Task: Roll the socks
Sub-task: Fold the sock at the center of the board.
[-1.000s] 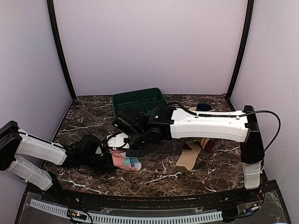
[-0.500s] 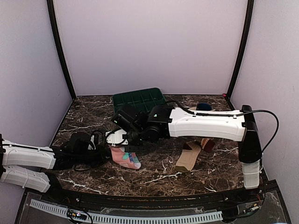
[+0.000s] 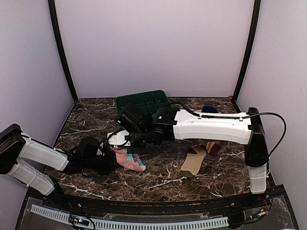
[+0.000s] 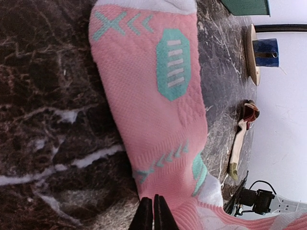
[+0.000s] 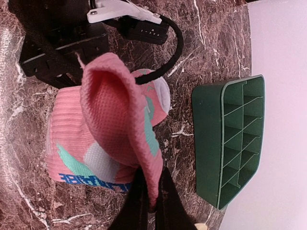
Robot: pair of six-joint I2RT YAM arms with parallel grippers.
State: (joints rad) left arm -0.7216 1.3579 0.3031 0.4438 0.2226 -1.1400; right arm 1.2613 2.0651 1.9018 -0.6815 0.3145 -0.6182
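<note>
On the dark marble table, seen from overhead, the pink sock sits at about 8 o'clock from the middle. The tan sock lies flat, well apart from it, at about 4 o'clock, its maroon end pointing toward 1 o'clock. A green tray stands at 12 o'clock by the back wall. The right gripper has its jaws pinched tight on a fold of the pink sock, which it holds raised in a loose hood above the rest of the fabric (the teal and white patches show underneath). The green tray is at 3 o'clock in that wrist view. The left gripper comes in low from 9 o'clock, jaws pressed together at the sock's ribbed edge. I cannot tell whether any fabric is caught between them. In its view the pink sock stretches flat toward 12 o'clock, with the tan sock at 3 o'clock.
</note>
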